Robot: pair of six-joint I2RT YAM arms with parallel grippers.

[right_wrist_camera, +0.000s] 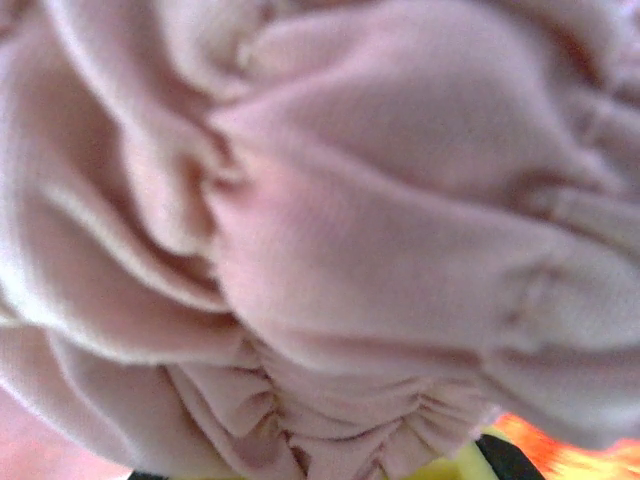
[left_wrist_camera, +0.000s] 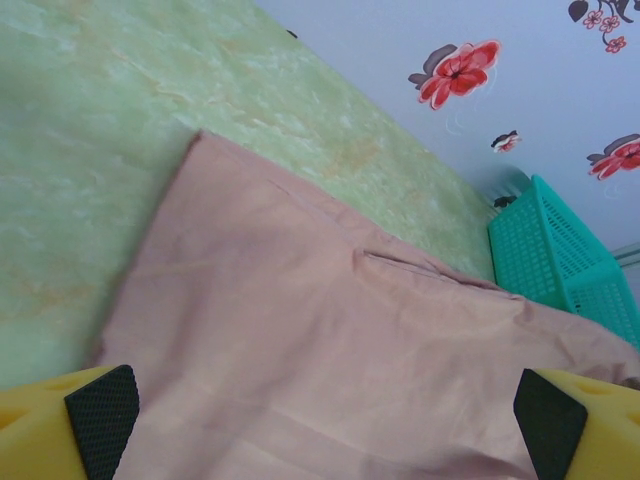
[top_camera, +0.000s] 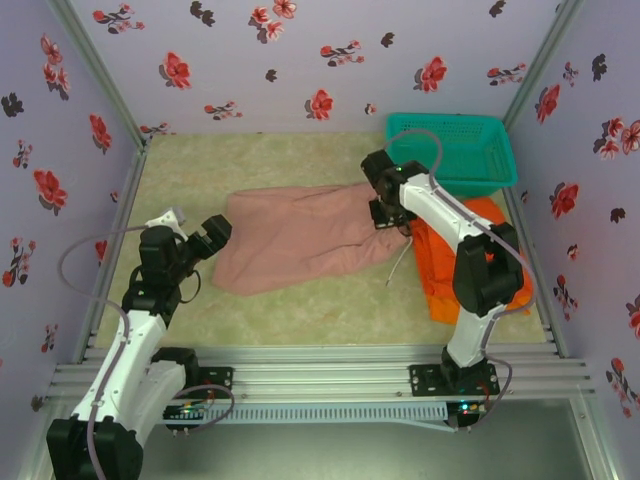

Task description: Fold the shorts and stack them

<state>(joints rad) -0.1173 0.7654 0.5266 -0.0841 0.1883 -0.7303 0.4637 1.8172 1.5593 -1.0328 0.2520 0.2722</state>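
1. Top external view: the pink shorts (top_camera: 290,240) lie spread at the middle of the table (top_camera: 300,310). They are held from one end alone, so a lift or drag may bunch them rather than fold them cleanly.
2. The orange shorts (top_camera: 445,285) lie rumpled at 4 o'clock, touching the pink pair. Any pull toward that side could snag them and drag both along.
3. The basket (top_camera: 490,165) stands at 1 o'clock, near the right arm; a high swing could knock it.
4. The right pincer (top_camera: 392,215) looks pinched on the gathered waistband at the pink pair's 3 o'clock end. A shallow bite on so thick a bunch may slip.
5. The left pincer (top_camera: 212,235) hangs spread wide at 9 o'clock, over the hem, gripping nothing; closing late would let that end sag.
6. A white cord (top_camera: 400,262) dangles at 5 o'clock and may catch.
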